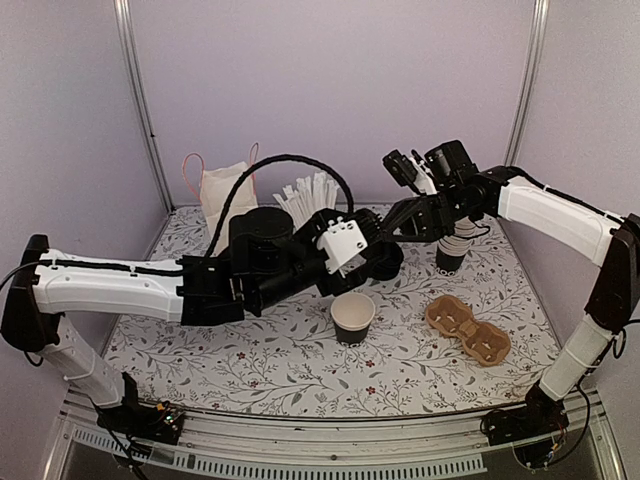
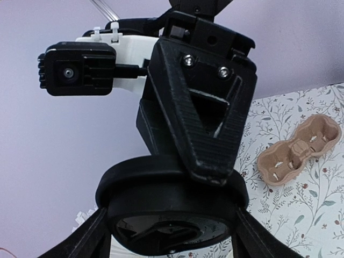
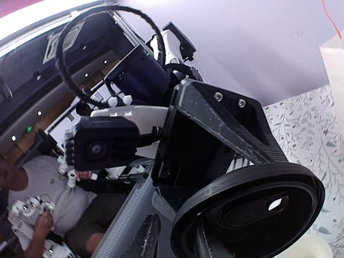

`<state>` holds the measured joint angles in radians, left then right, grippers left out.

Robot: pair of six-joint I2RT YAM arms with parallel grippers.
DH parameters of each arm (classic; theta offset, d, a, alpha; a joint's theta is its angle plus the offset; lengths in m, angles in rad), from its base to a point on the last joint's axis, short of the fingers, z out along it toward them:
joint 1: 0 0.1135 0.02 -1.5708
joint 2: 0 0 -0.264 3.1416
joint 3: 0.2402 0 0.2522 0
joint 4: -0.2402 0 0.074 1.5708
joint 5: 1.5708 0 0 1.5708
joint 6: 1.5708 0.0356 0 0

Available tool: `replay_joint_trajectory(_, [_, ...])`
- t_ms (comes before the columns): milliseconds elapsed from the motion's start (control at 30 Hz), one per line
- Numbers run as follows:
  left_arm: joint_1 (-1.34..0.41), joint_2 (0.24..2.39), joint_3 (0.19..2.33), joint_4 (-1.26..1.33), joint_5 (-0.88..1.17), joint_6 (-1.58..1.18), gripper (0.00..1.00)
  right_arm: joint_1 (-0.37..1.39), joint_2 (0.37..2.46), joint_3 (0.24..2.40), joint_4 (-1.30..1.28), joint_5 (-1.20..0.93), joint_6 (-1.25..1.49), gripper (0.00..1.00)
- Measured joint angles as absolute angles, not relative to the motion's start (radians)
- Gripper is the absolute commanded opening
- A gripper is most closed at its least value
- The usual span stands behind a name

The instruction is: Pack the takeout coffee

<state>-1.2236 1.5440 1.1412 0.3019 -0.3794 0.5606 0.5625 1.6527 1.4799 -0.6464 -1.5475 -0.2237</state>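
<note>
1. The black plastic lid (image 2: 172, 185) is hanging in the air just beyond the lidless paper cup (image 1: 352, 318), which is standing mid-worktop (image 1: 250, 350), left of the pulp cup carrier (image 1: 467, 328).
2. The left gripper (image 2: 171, 239) is clamping across the lid's rim. The right gripper (image 3: 173, 244) is straddling its edge; I cannot tell whether it is gripping.
3. One grip should probably be holding firm and level before the other is freeing the lid.
</note>
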Motion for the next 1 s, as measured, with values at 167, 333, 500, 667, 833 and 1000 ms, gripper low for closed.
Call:
replay_joint_trajectory(167, [-1.224,1.497,1.142,0.198,-0.382,0.476,0.7,0.554,1.65,1.505,-0.727,-1.535,-0.297,0.38])
replay_joint_trajectory(333, [-1.224,1.394,1.136,0.051,-0.382,0.34,0.71,0.547,1.646,1.578,-0.804,-1.392,-0.442,0.43])
replay_joint_trajectory(500, [-1.223,1.262,1.105,-0.101,-0.368,0.163,0.71,0.551,1.67,1.538,-0.795,-1.091,-0.519,0.48])
replay_joint_trajectory(667, [-1.222,1.152,1.043,-0.211,-0.339,-0.016,0.71,0.587,1.79,1.464,-0.752,-0.717,-0.634,0.56])
replay_joint_trajectory(833, [-1.222,1.071,0.986,-0.276,-0.331,-0.125,0.71,0.615,1.842,1.387,-0.748,-0.529,-0.724,0.67])
replay_joint_trajectory(1000, [-1.222,0.996,0.931,-0.295,-0.329,-0.175,0.71,0.616,1.837,1.324,-0.71,-0.454,-0.816,0.72])
